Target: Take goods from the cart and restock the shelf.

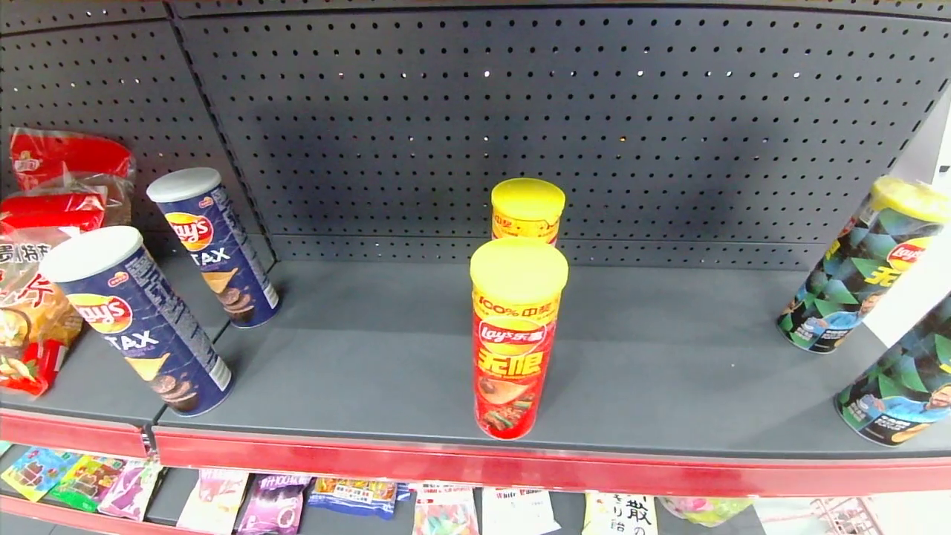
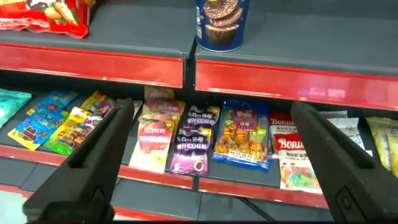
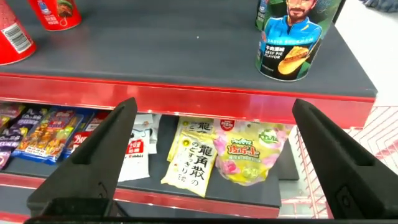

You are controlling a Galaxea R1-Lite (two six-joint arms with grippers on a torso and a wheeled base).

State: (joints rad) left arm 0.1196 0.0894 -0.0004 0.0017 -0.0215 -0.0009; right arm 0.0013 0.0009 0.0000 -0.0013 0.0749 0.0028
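Note:
Two red chip cans with yellow lids stand mid-shelf, one at the front (image 1: 516, 338) and one behind it (image 1: 527, 210). My left gripper (image 2: 211, 109) is open and holds nothing; it faces the lower shelf's snack packets (image 2: 189, 140), below the base of a blue can (image 2: 222, 23). My right gripper (image 3: 214, 102) is open with nothing in it, in front of the red shelf edge (image 3: 186, 93), below a green and black can (image 3: 292, 37). The red cans (image 3: 56, 14) stand off to one side of it.
Two blue cans (image 1: 145, 319) (image 1: 215, 245) stand at the shelf's left beside red snack bags (image 1: 44, 223). Two green and black cans (image 1: 862, 267) (image 1: 903, 379) stand at its right. Grey pegboard (image 1: 520, 111) backs the shelf. A pink wire frame (image 3: 373, 149) stands right of the lower shelf.

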